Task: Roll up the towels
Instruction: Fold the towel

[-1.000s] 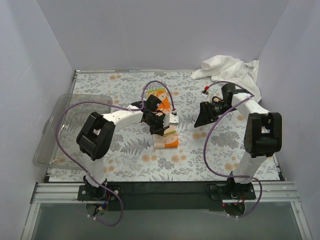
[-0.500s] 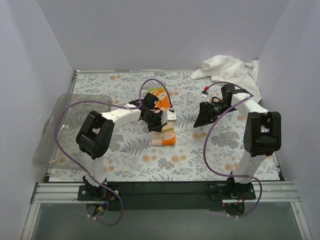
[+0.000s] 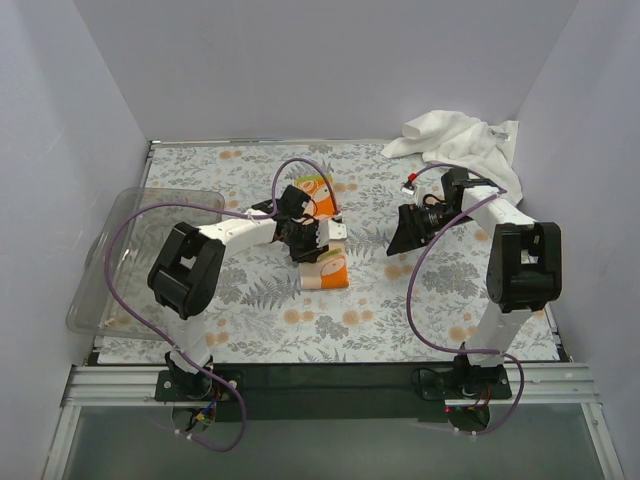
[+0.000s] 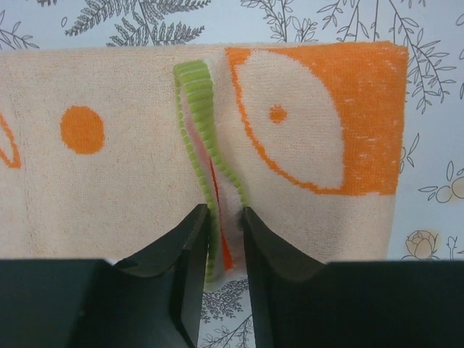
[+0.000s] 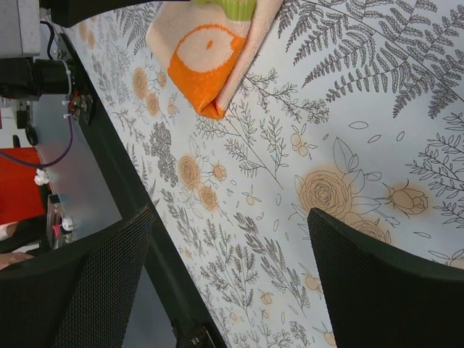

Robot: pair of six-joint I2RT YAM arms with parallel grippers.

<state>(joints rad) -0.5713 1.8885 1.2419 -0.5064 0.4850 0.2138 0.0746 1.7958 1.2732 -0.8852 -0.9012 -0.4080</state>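
Observation:
The small towel (image 3: 326, 271), peach-white with orange and green print, lies part-folded in the middle of the fern-patterned covering. In the left wrist view, a raised green-edged fold of this towel (image 4: 304, 138) runs down between my left gripper's (image 4: 226, 217) jaws. They stand narrowly apart with the cloth touching both. From above, the left gripper (image 3: 316, 243) sits over the towel's middle. The large white towel (image 3: 455, 140) lies crumpled at the back right corner. My right gripper (image 3: 405, 236) hovers open to the right of the small towel (image 5: 206, 51), and the right gripper (image 5: 230, 217) holds nothing.
A clear plastic bin (image 3: 92, 290) sits at the table's left edge. Purple cables loop from both arms. The table's dark front rail (image 3: 330, 375) runs along the near edge, and walls close in on three sides.
My left gripper has drawn a little left and back, dragging the small towel's fold with it, and its jaws have eased slightly. The right arm has stayed in place.

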